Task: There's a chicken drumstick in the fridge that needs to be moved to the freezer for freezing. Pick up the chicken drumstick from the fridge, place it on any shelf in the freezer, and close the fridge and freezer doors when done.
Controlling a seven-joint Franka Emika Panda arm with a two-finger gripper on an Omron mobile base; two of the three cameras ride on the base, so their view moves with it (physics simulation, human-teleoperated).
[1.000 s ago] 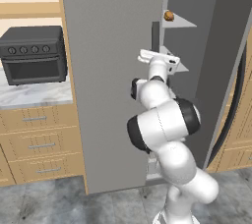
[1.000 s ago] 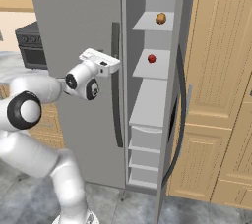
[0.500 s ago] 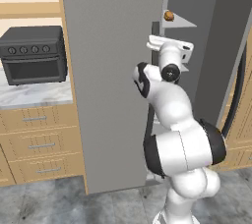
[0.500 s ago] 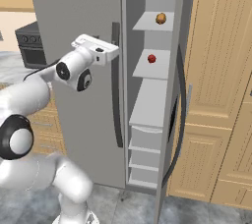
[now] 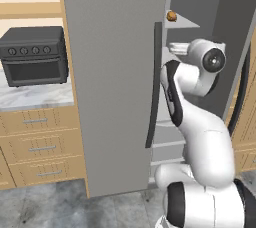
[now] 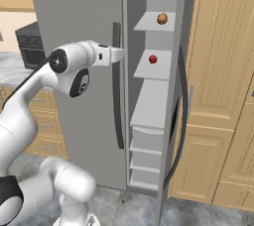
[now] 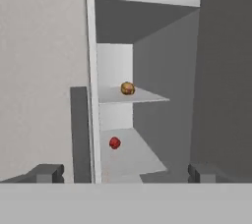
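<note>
the claw [image 7: 123,173] was spread and empty, facing the open freezer [image 6: 149,106]. the chicken drumstick [image 6: 161,19] sat on its top shelf [image 6: 151,24]; swinging away could clip the freezer door [image 6: 173,91].

Even, bright rendered light with no glare; soft shadow darkens the freezer [image 7: 162,70] interior's upper part. Edges look crisp in the base views, slightly blurred in the hand view.

The shelf [image 6: 155,23] bears the chicken drumstick [image 6: 162,19].
</note>
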